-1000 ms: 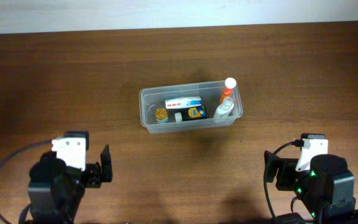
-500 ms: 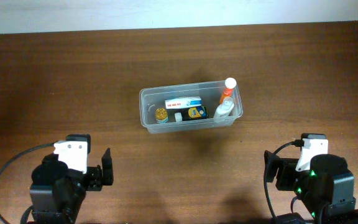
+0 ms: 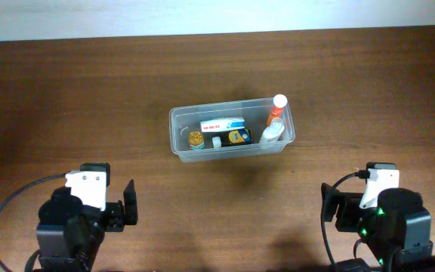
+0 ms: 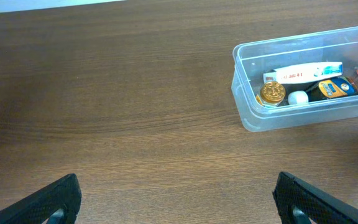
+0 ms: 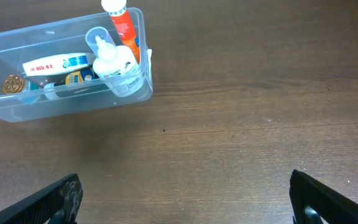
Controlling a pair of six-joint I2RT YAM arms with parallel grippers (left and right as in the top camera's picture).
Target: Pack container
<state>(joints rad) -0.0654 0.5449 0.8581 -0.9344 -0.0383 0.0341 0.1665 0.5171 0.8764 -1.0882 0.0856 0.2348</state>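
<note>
The left fingers [image 4: 51, 202], seen at the bottom corners of the left wrist view, are spread wide with only bare wood between them. The right fingers [image 5: 319, 199] are parted just as widely in the right wrist view and hold nothing either. Both arms sit at the near edge of the brown wooden desk [image 3: 89, 91], one at each side, well apart from each other and from the load. The container [image 3: 232, 149], a clear shallow tub, rests near the middle of the desk, beyond and between the two arms. Inside it, a gold-capped jar [image 3: 195, 139] lies at the left end beside a white-and-blue box [image 3: 223, 125]. A dark, yellow-marked pack [image 3: 238, 137] lies just beside the box. At the right end a white bottle [image 3: 272, 133] and an orange bottle [image 3: 277, 108] with a white cap lean against the wall.
</note>
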